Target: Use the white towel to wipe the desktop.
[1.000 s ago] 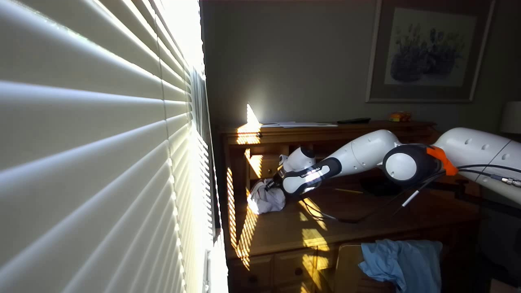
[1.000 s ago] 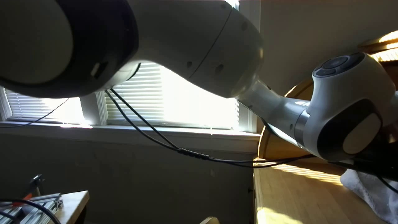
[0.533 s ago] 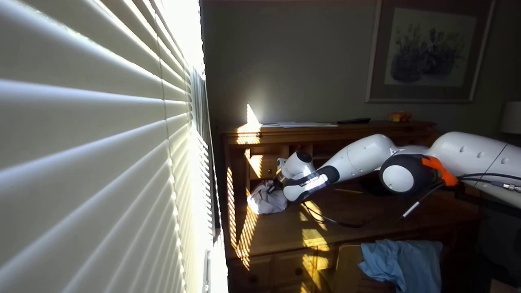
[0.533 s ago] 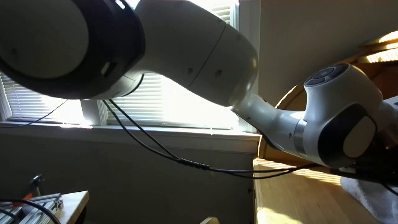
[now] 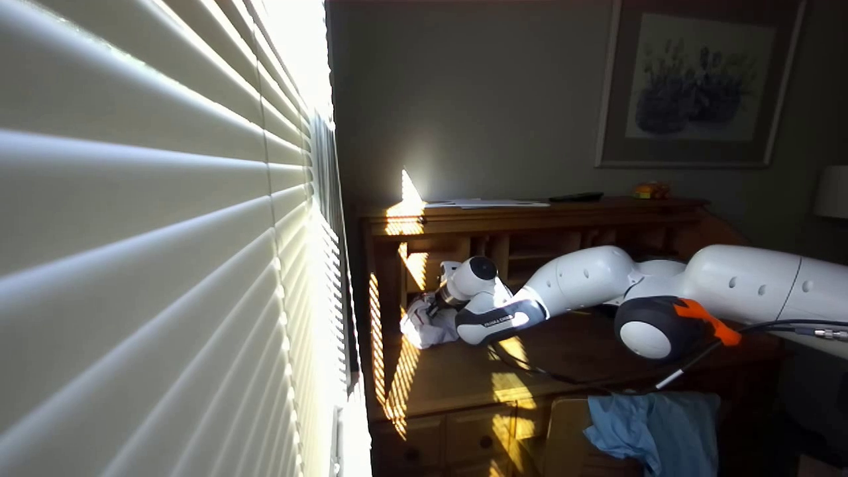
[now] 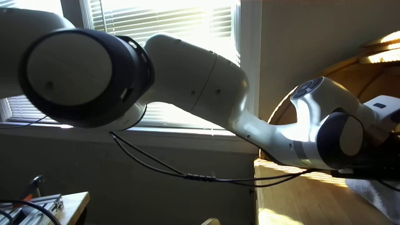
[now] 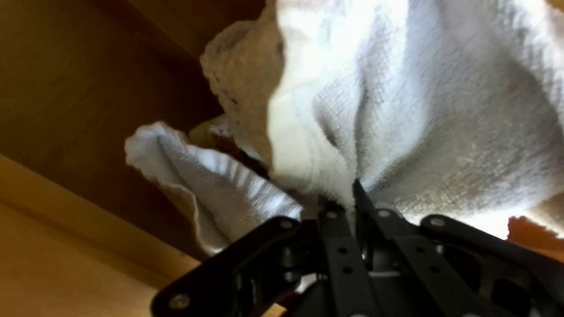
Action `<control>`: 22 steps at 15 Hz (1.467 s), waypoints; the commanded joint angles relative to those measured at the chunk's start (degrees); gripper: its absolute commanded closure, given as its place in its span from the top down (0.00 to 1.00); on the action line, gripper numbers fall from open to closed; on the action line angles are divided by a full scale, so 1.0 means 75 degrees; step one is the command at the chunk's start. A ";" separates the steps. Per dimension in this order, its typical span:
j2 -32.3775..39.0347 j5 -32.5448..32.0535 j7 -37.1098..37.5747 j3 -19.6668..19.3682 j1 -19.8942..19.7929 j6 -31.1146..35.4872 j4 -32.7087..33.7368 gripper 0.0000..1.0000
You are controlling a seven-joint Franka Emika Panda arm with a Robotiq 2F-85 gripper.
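Note:
Bunched folds of the white towel (image 7: pixel 423 97) fill much of the wrist view. My gripper (image 7: pixel 349 203) is shut on it, with fabric pinched between the fingers and spreading out on either side. In an exterior view the white towel (image 5: pixel 427 330) rests at the window-side end of the desktop (image 5: pixel 457 381), close to the rear compartments. The wrist leans down over the cloth there. Another exterior view shows part of the towel at the right edge, below the dark gripper body, on the pale wood of the desktop (image 6: pixel 300 197). The fingertips are out of frame in that view.
Window blinds (image 5: pixel 165 265) run close beside the towel end of the desk. Cables (image 6: pixel 200 178) hang from the arm across the desk's edge. A light-blue cloth (image 5: pixel 656 424) drapes over a chair (image 5: pixel 564 434) in front. Papers (image 5: pixel 487 203) lie on the desk's top shelf.
The arm's elbow and forearm have sunk lower in both exterior views. The wrist has tilted and shifted slightly toward the window. The towel stays gripped and has moved only a little.

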 commanded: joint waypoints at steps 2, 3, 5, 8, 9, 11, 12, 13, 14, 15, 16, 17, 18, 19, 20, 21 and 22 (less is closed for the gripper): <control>0.0654 -0.0335 0.0096 0.0174 -0.0129 -0.0038 0.1130 0.02; 0.0721 -0.0356 0.0150 0.0129 -0.0122 -0.0116 0.1230 0.02; 0.0648 -0.0028 -0.0179 0.0201 -0.0051 -0.0475 0.1115 0.02; 0.0627 0.0019 0.0021 0.0106 -0.0083 -0.0827 0.1112 0.02; 0.0616 0.0039 0.0156 0.0025 -0.0098 -0.0971 0.1102 0.02; 0.0602 0.0083 0.0785 -0.0331 -0.0153 -0.1246 0.1071 0.02; 0.0604 0.0067 0.1056 -0.0494 -0.0177 -0.1371 0.1068 0.02; 0.0621 0.0051 0.1463 -0.0729 -0.0219 -0.1443 0.1068 0.02; 0.0626 0.0030 0.1874 -0.0981 -0.0261 -0.1518 0.1057 0.02; 0.0638 0.0012 0.2220 -0.1193 -0.0295 -0.1586 0.1054 0.02; 0.0647 -0.0012 0.2551 -0.1420 -0.0339 -0.1629 0.1056 0.02; 0.0642 -0.0027 0.2882 -0.1646 -0.0377 -0.1721 0.1041 0.02; 0.0638 -0.0037 0.3186 -0.1852 -0.0395 -0.1828 0.1020 0.02; 0.0641 -0.0040 0.3467 -0.2033 -0.0406 -0.1926 0.1005 0.02; 0.0642 -0.0053 0.3849 -0.2276 -0.0388 -0.2108 0.0978 0.02; 0.0642 -0.0044 0.4209 -0.2466 -0.0362 -0.2312 0.0952 0.02; 0.0649 -0.0066 0.4557 -0.2662 -0.0323 -0.2521 0.0931 0.02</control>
